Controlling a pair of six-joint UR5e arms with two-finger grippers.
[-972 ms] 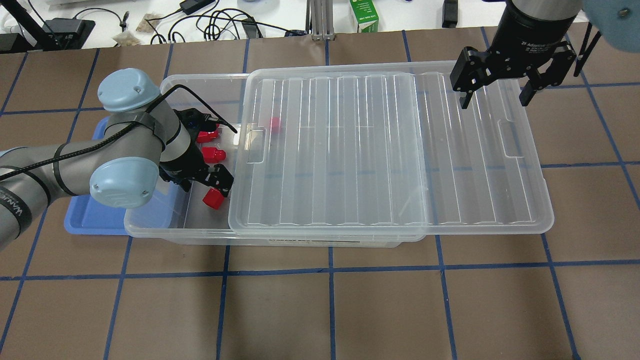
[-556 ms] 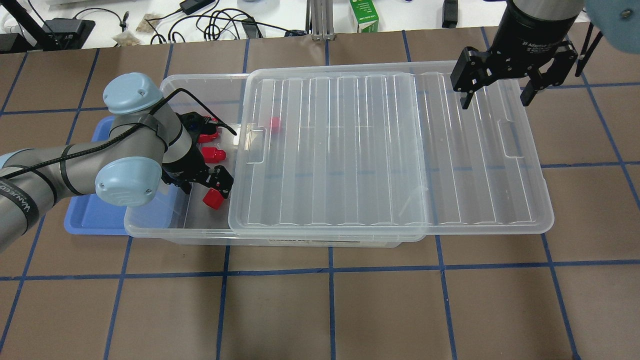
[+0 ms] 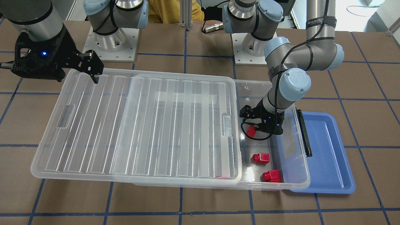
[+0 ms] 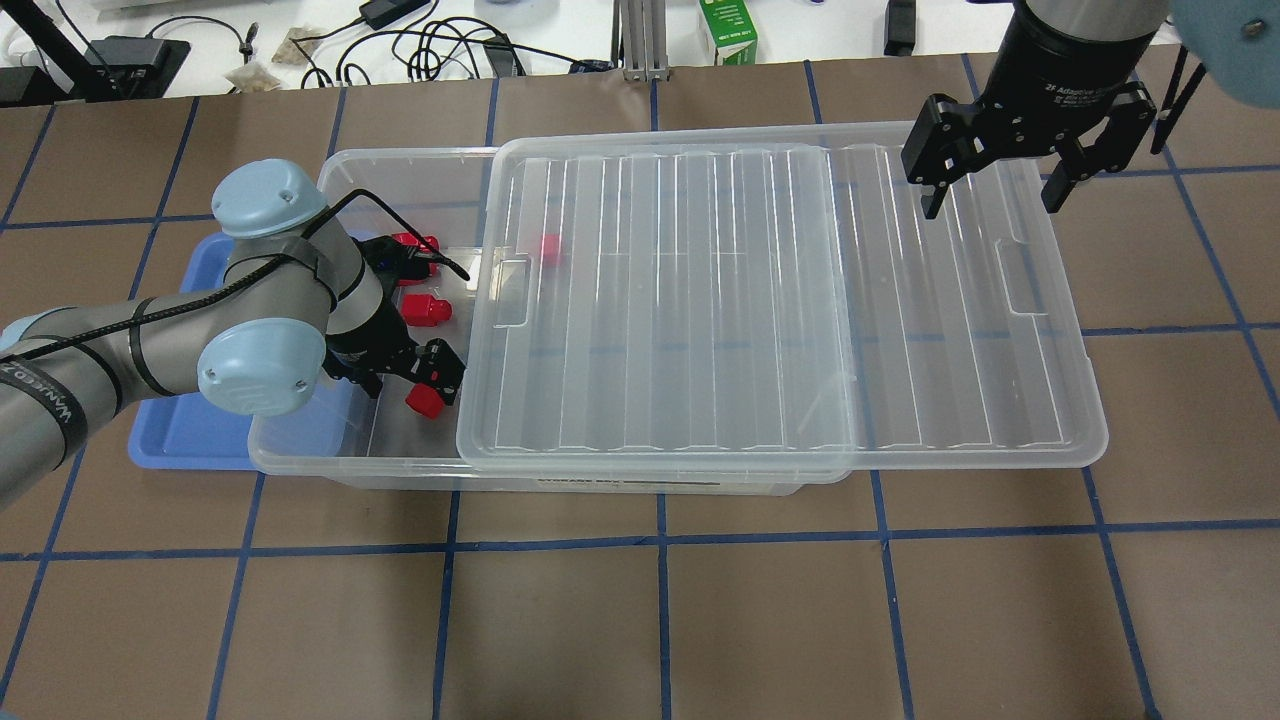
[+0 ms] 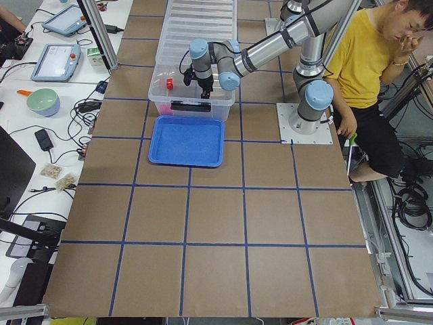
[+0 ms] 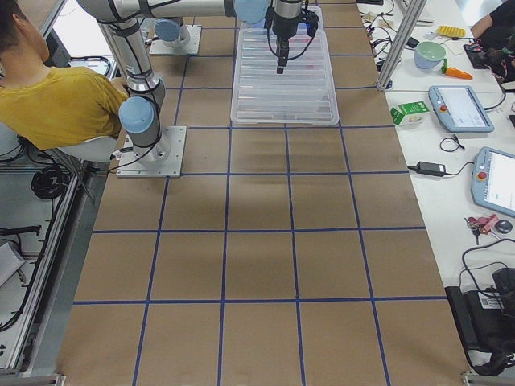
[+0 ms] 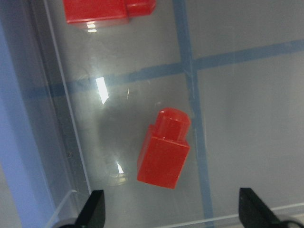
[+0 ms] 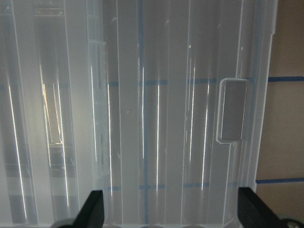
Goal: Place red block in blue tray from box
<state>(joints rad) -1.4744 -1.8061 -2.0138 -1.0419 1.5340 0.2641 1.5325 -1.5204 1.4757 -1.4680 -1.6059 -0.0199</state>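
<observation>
My left gripper point(image 4: 432, 384) is open and reaches down into the uncovered end of the box point(image 4: 400, 156). It hangs just over a red block point(image 4: 424, 402). In the left wrist view that red block point(image 7: 164, 152) lies on the clear floor between and ahead of the spread fingers point(image 7: 94, 209), not touched. Two more red blocks point(image 4: 427, 310) point(image 4: 415, 243) lie further along the same end. The blue tray point(image 4: 190, 440) sits beside the box, partly under my left arm. My right gripper point(image 4: 995, 195) is open and holds nothing above the far end of the lid point(image 4: 760, 300).
The ribbed clear lid is slid sideways, covers most of the box and overhangs its right end. Another red piece point(image 4: 549, 248) shows through the lid. Cables and a green carton point(image 4: 728, 30) lie beyond the table. A person in yellow point(image 5: 358, 68) sits by the robot's base.
My left arm has shifted slightly and its gripper has sunk closer over the nearest red block, which is now more covered. The right arm, lid and other blocks have not moved.
</observation>
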